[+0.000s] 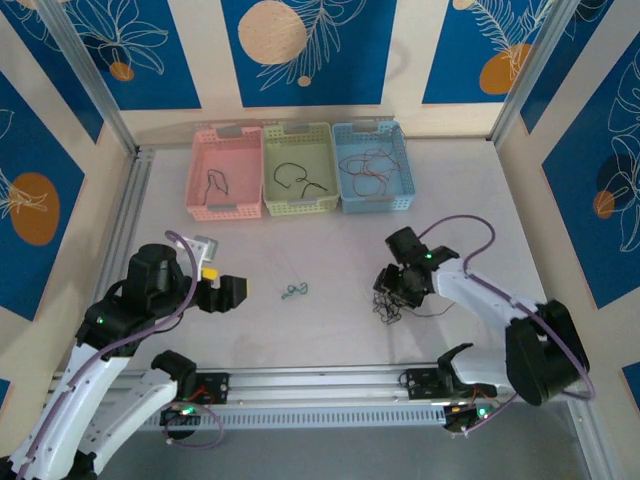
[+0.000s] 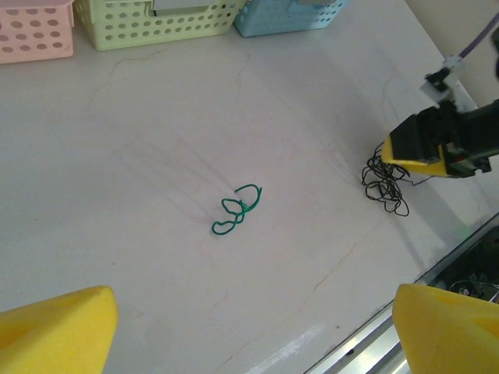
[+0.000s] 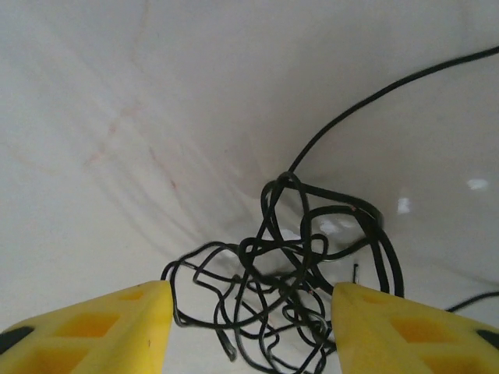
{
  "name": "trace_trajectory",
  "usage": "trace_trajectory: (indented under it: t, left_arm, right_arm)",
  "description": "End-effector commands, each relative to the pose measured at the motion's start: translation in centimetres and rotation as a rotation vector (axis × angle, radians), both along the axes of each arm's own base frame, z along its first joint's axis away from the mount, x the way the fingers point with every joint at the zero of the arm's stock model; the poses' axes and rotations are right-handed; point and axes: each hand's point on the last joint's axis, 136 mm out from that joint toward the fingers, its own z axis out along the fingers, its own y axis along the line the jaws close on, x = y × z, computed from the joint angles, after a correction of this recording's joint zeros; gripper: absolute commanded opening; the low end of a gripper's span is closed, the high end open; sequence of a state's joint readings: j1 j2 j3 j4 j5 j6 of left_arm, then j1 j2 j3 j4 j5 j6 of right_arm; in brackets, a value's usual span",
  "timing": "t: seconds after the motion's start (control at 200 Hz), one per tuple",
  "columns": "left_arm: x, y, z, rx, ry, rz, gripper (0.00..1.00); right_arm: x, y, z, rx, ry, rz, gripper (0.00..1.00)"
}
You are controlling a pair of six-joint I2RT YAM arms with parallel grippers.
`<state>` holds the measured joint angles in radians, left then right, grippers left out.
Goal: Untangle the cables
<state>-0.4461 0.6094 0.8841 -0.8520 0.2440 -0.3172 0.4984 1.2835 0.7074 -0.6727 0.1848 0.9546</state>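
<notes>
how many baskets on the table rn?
3, side by side at the table's far edge: pink basket on the left, yellow-green basket in the middle, blue basket on the right. None seem hidden.

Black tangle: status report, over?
Left end effector open. Right end effector open, straddling black tangle. Green cable loose mid-table. Nothing blocking.

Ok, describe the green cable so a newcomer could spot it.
Find the yellow-green basket, the middle of three at the far edge of the table, and come straight toward the near edge. Alone on bare tabletop lies the green cable, a small curly strand. It is the only green one; the black tangle to its right is larger.
</notes>
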Motion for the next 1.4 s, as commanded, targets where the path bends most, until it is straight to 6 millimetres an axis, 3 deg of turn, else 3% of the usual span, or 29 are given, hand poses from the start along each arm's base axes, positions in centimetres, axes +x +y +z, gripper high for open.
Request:
trace_trajectory:
  t: [0.0, 0.12, 0.2, 0.28, 0.33, 0.37, 0.46, 0.625, 0.855, 1.045, 1.15, 1.26, 1.325, 1.39]
  left_arm:
    - [-0.2, -0.4, 0.2, -0.029, -0.004, -0.016, 0.91]
    - [-0.3, -0.4, 0.3, -0.031, -0.007, -0.018, 0.91]
    - [-0.3, -0.4, 0.3, -0.032, -0.003, -0.019, 0.91]
    - [-0.3, -0.4, 0.4, -0.034, -0.004, -0.019, 0.91]
    - [-0.3, -0.4, 0.5, -0.036, -0.007, -0.017, 0.90]
    - [-0.2, -0.4, 0.5, -0.035, -0.006, -0.013, 0.91]
    - [-0.1, -0.3, 0.3, -0.031, 0.007, -0.003, 0.91]
    - [0.3, -0.8, 0.0, -0.050, 0.053, 0.009, 0.88]
    - [1.9, -2.7, -0.3, -0.135, 0.088, 0.011, 0.85]
    - [3.3, -6.2, -3.9, -0.086, 0.148, -0.033, 0.84]
    - [3.8, -9.1, -5.3, -0.033, 0.156, -0.086, 0.84]
    - [4.4, -12.7, -6.7, -0.002, 0.169, -0.153, 0.83]
    - [4.7, -14.9, -7.7, 0.022, 0.177, -0.202, 0.83]
    - [5.1, -16.9, -8.8, 0.055, 0.197, -0.237, 0.81]
  right_arm:
    - [0.2, 2.1, -0.9, -0.011, 0.033, 0.021, 0.53]
    - [1.8, 5.3, -0.1, -0.048, -0.020, 0.119, 0.28]
    - [3.1, 9.5, 1.8, 0.022, -0.082, 0.257, 0.16]
    - [3.4, 13.7, 4.2, 0.116, -0.137, 0.432, 0.15]
    - [3.3, 15.1, 5.3, 0.141, -0.157, 0.518, 0.18]
    - [3.4, 15.4, 5.8, 0.136, -0.163, 0.554, 0.27]
    - [4.2, 14.2, 6.1, 0.094, -0.172, 0.553, 0.44]
    - [4.9, 11.0, 6.3, 0.095, -0.197, 0.495, 0.48]
    - [5.2, 1.1, 5.6, 0.015, -0.274, 0.231, 0.51]
    - [5.3, -4.1, 5.1, 0.016, -0.310, 0.063, 0.61]
    - [5.3, -5.1, 4.3, -0.027, -0.261, 0.031, 0.62]
    - [5.9, -4.4, 3.3, 0.040, -0.253, 0.039, 0.61]
    - [6.4, -2.7, 3.1, 0.157, -0.256, 0.070, 0.52]
    - [6.7, -1.6, 2.9, 0.219, -0.261, 0.096, 0.35]
